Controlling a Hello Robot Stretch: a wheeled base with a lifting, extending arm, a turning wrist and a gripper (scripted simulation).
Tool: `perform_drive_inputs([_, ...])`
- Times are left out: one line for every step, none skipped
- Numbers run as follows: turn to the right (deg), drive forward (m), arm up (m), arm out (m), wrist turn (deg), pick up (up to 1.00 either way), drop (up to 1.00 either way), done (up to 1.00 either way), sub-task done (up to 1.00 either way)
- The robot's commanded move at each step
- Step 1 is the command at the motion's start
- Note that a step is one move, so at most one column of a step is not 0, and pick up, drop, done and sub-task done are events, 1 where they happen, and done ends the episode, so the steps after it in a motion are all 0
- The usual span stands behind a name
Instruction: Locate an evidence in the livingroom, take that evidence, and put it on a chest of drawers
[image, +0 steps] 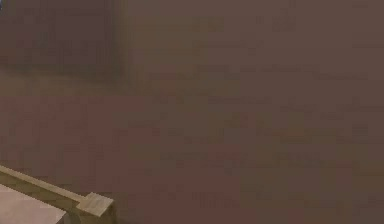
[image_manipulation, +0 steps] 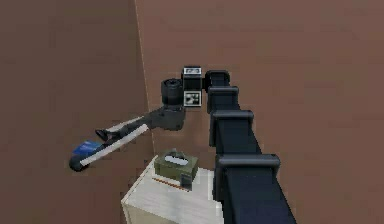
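Note:
In the arm side view the dark arm (image_manipulation: 235, 140) rises from the bottom edge toward a brown wall. Its gripper (image_manipulation: 98, 142) points down and to the left. A small blue and dark thing (image_manipulation: 84, 157) hangs at the gripper's far end, clear of every surface, so the gripper holds it. Its shape is too small to name. To the right and lower stands a white piece of furniture (image_manipulation: 150, 205). A small green-grey box-like thing (image_manipulation: 178, 165) lies on its top.
Brown walls (image_manipulation: 300, 60) meet in a corner close behind the gripper. The forward view faces a brown wall (image: 230, 100) at short range, with the tan wooden corner of a piece of furniture (image: 92, 204) at the bottom left.

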Motion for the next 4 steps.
perform_drive_inputs([0.0,0.00,0.00,0.00,45.0,0.00,0.00,0.00,0.00])
perform_drive_inputs([0.0,0.00,0.00,0.00,45.0,0.00,0.00,0.00,0.00])
perform_drive_inputs([0.0,0.00,0.00,0.00,6.0,0.00,0.00,0.00,0.00])
perform_drive_inputs([0.0,0.00,-0.08,0.00,0.0,0.00,0.00,0.00,0.00])
